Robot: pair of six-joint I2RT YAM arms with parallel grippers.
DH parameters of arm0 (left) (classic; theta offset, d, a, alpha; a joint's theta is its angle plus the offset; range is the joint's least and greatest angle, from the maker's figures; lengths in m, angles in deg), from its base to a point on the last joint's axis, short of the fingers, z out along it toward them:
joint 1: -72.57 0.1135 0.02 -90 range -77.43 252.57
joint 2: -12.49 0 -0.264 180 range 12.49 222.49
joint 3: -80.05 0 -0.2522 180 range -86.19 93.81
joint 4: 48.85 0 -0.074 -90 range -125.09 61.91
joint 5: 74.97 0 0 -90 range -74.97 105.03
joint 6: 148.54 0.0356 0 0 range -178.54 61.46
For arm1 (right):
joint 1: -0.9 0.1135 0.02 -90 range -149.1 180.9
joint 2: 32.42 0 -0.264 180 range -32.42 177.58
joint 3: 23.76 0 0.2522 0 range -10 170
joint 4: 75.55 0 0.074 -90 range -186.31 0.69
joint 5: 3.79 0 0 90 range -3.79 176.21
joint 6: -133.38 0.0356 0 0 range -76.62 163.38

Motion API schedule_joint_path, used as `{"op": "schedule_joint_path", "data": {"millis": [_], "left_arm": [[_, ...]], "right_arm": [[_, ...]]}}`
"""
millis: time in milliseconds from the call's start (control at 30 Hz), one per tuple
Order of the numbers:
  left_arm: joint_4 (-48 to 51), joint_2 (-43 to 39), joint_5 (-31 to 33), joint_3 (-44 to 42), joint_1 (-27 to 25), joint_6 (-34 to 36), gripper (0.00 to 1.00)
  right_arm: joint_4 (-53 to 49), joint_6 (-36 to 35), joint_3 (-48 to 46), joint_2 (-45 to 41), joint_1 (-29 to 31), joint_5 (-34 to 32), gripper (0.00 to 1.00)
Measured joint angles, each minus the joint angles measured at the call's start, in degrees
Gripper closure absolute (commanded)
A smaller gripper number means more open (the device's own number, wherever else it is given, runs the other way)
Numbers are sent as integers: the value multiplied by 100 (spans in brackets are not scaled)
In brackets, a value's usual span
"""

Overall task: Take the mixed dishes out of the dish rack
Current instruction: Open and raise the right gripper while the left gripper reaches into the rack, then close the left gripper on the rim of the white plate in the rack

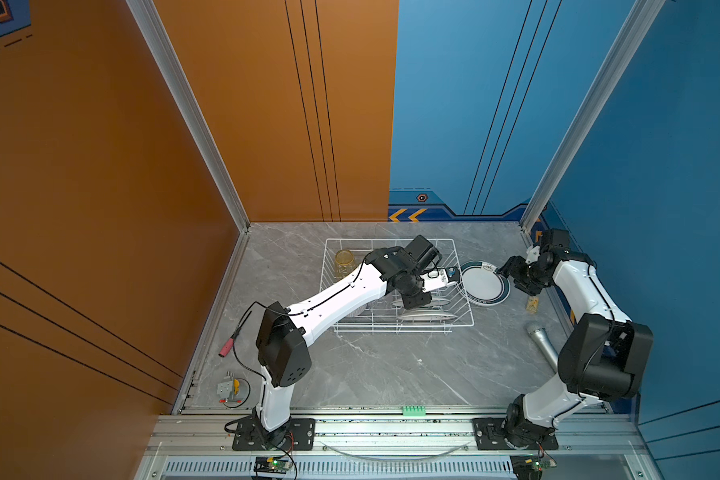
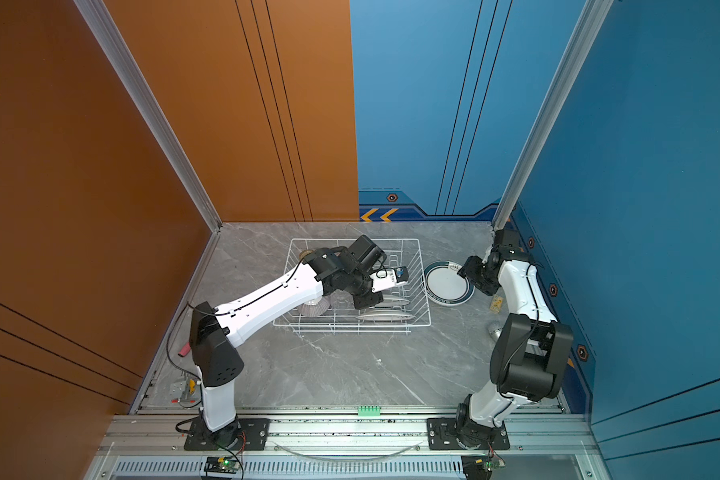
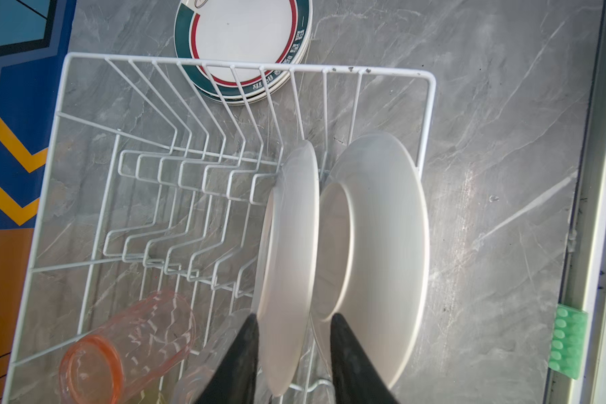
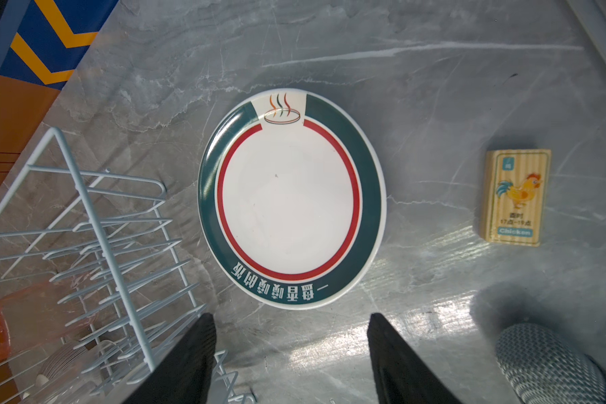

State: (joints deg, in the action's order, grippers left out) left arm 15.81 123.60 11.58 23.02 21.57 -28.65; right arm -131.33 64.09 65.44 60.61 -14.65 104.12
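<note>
The left gripper stands spread around an upright white plate in the dish rack, so it should probably squeeze and lift next

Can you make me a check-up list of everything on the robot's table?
Surface: grey marble table, no spills seen.
Job's things: dish rack holds two upright plates, pink tumbler standing upright, yellow tumbler, ribbed bowl; plate stack sits beside it.
Clutter: microphone, chicken card, screwdriver.
Grippers: left gripper fingers straddle one upright plate, grip unclear; right gripper open by plate stack.
Cables: black cable loops beside left arm.
Surroundings: orange wall, blue wall.
</note>
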Motion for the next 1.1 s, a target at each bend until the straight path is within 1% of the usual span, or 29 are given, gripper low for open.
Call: {"op": "schedule_joint_path", "data": {"millis": [133, 333, 500, 733, 833, 967, 1100], "left_arm": [[133, 223, 46, 221, -13, 107, 65], [278, 459, 157, 313, -39, 229, 65], [326, 678, 503, 479, -44, 310, 67], [337, 874, 1014, 719, -44, 382, 73], [339, 949, 1150, 772, -46, 415, 77], [354, 1025, 1316, 837, -46, 437, 87], [258, 1069, 1620, 907, -48, 501, 93]], "right_arm": [[-2, -37, -15, -4, -50, 9, 32], [-2, -39, -37, -31, -85, 13, 32], [0, -39, -103, -127, -140, 52, 32], [2, -39, -175, -199, -184, 149, 32], [2, -39, -186, -199, -199, 164, 32], [4, -39, -192, -199, -227, 197, 32], [7, -39, -208, -199, -247, 264, 32]]}}
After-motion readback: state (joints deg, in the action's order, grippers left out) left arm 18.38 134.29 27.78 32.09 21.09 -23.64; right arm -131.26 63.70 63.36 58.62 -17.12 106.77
